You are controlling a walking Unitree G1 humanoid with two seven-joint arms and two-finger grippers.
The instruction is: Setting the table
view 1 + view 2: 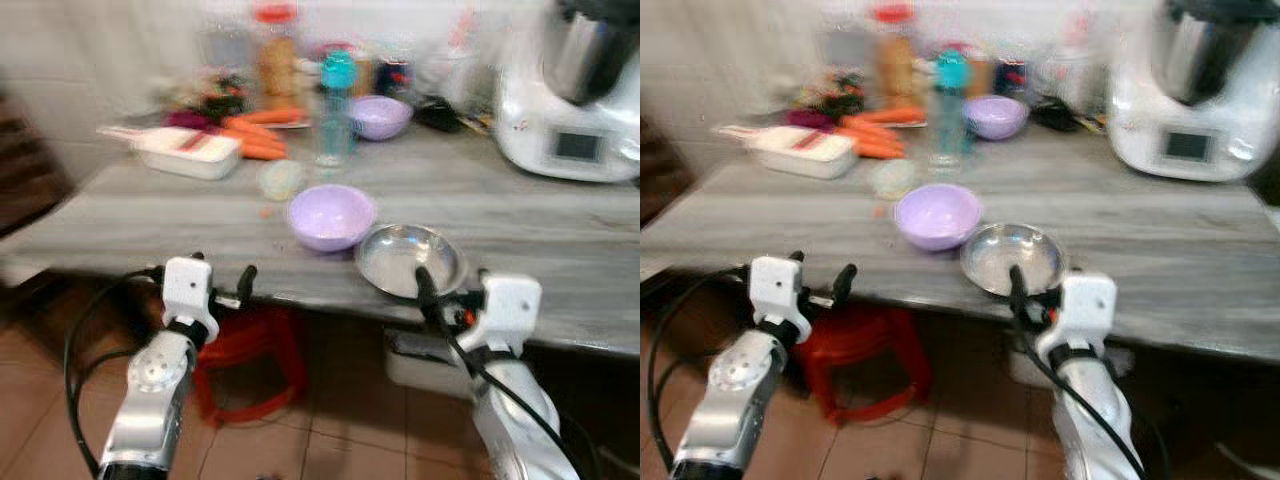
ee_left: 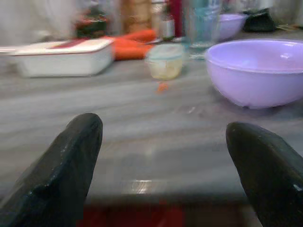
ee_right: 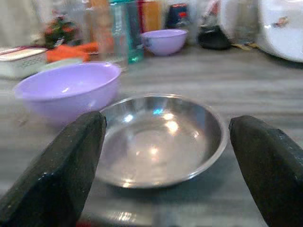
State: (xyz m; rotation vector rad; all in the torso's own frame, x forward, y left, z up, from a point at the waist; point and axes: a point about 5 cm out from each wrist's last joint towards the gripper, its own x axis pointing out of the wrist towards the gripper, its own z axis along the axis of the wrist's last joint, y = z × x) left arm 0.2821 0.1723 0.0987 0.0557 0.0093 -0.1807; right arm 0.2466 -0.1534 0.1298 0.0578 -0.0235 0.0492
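Steel bowl (image 3: 158,139) sits right at the near edge of the grey table (image 1: 560,250), touching or just beside the lilac bowl (image 1: 331,215). Right gripper (image 3: 165,189) is spread wide, lined up on the steel one; left gripper (image 2: 165,184) is also wide open, facing bare tabletop beside the lilac bowl. My worry: the steel rim is low and slick, so a shallow pinch could skid it into the lilac bowl or tip it off the edge onto the tiles
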